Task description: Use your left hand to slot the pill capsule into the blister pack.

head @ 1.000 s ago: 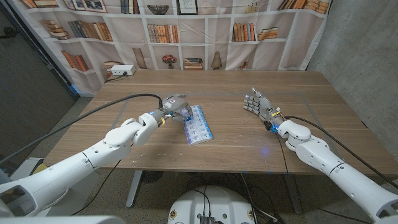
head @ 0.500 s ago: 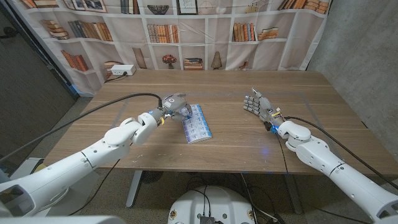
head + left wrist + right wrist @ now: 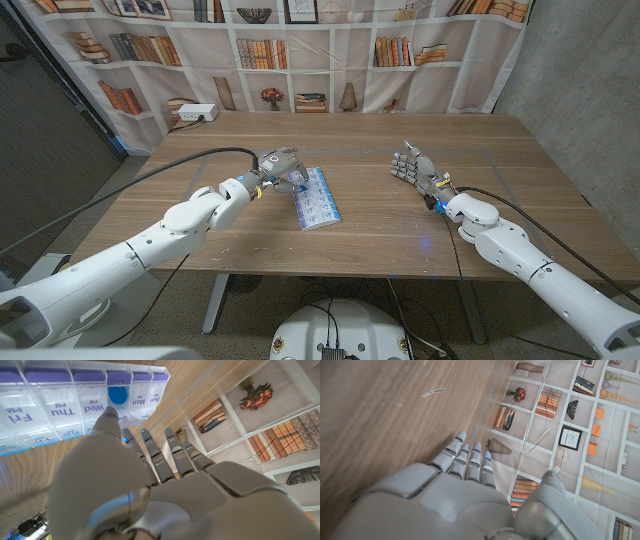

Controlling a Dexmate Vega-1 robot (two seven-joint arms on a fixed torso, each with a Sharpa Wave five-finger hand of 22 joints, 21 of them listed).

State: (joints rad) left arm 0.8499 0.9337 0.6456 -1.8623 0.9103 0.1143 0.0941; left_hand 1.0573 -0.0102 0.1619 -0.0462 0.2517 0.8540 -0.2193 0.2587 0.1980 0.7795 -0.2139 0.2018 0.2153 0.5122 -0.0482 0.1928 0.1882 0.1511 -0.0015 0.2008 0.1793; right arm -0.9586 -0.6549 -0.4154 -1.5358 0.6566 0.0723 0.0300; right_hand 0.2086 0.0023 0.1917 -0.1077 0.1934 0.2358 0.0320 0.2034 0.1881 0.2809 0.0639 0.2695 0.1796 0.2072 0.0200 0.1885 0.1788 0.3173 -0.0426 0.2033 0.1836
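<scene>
Blue capsule (image 3: 117,395) just beyond left hand (image 3: 150,485)

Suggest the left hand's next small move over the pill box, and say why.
Probably ease the left hand back off the pill organizer to check the result. In the left wrist view a blue pill already sits in a compartment between Wed and Mon, a fingertip beside it. The right hand waits apart.

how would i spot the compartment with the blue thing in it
On the wooden table, find the pill organizer by the left hand. In its purple-lidded row, it is the compartment between Wed and Mon, with a round blue piece inside.
</scene>
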